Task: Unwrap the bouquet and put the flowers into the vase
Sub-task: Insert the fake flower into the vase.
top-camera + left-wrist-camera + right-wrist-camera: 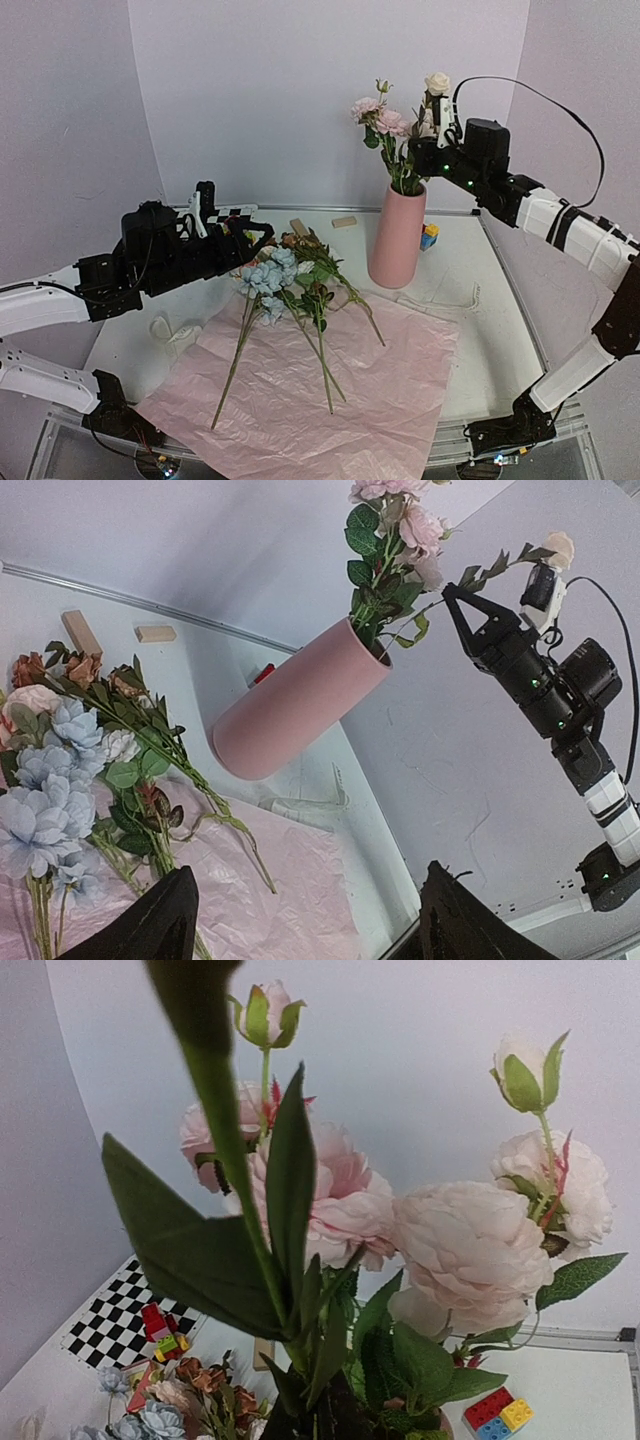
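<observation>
Loose flowers on pink paper, others upright in the vase

Nearest, a crinkled pink paper sheet (380,400) lies spread on the tabletop (500,300). The flowers (285,285) lie across it, thin green stems fanned toward the table's near edge and light blue, cream and rusty heads bunched at the far end. A cream ribbon (172,330) is coiled just left of the sheet. The left end effector (308,870) hovers over the heads, fingers spread wide and empty. Beyond stands the smooth matte pink vase (397,240), holding pale pink blooms (385,118). Above its mouth the right end effector (455,595) is pinched tight on a leafy stem (500,565) topped by a cream bud, its lower end lost among the foliage. Farthest are two plain wooden blocks (345,222), and studded toy bricks (429,237) partly hidden by the vase.
</observation>
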